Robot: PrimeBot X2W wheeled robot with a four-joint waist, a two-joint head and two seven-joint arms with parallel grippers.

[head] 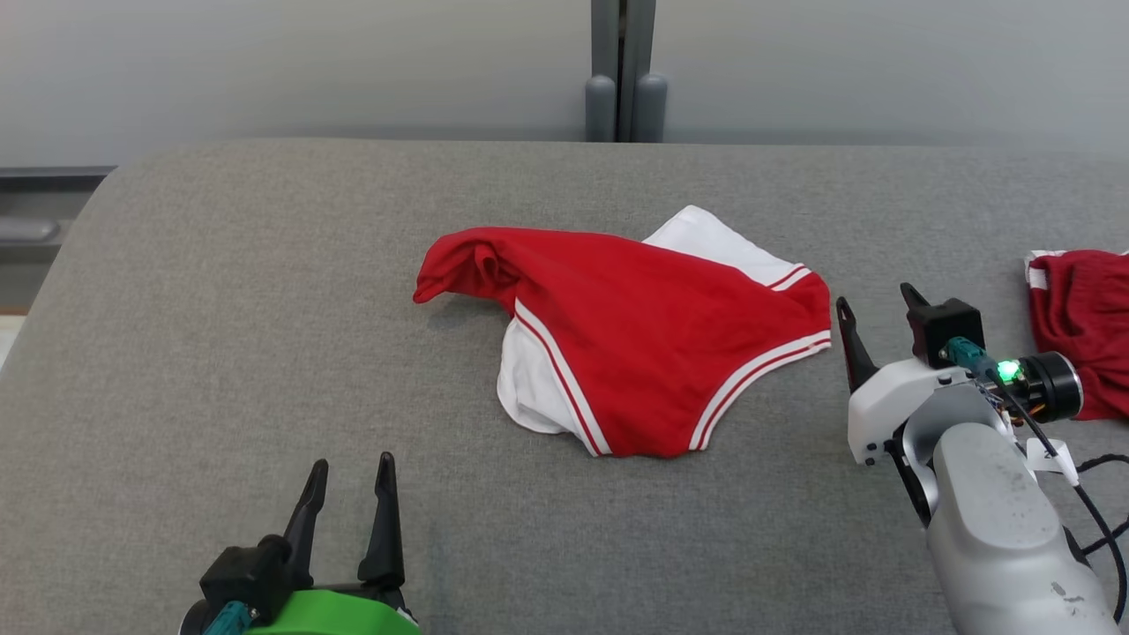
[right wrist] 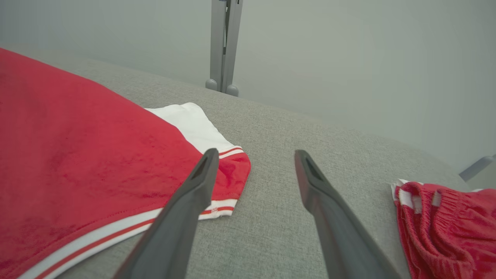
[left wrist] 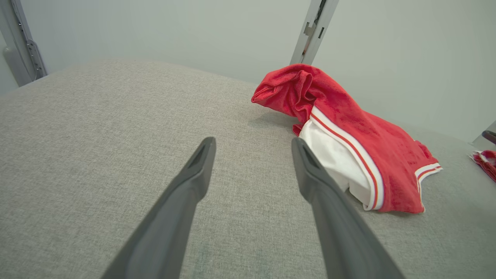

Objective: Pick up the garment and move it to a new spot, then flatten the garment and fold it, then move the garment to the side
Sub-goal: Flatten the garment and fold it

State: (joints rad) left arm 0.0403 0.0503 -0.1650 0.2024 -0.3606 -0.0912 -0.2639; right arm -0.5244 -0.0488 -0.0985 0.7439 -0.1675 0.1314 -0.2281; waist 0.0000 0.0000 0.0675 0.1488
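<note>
Garment: I see the garment (head: 635, 353), red with white panels and red-and-white striped trim, lying crumpled near the middle of the grey surface (head: 220, 309). Its left end is bunched into a raised fold. One white panel pokes out at the far side and another at the near left edge.
Left tool: My left tool (head: 353, 460) sits at the lower left of the head view, on the near side of the garment and well apart from it. Its two fingers are spread, with nothing between them.
Left wrist view: I look along the fingers over bare grey fabric. The garment lies to the right, and the right-hand finger overlaps its white panel only in the picture.
Right tool: My right tool (head: 875, 297) is just beside the garment's right edge, by the striped hem corner. Its fingers are parted and empty. I cannot tell whether the tips touch the surface.
Right wrist view: The striped hem corner sits behind the left-hand finger, and bare surface shows between the two fingers.
Other cloth: A second red heap with white trim, the other cloth (head: 1080, 326), lies at the right edge of the surface, beyond the right tool and apart from the garment.
Background: A grey post (head: 624, 70) stands behind the far edge of the surface, against a pale wall (head: 265, 70).
</note>
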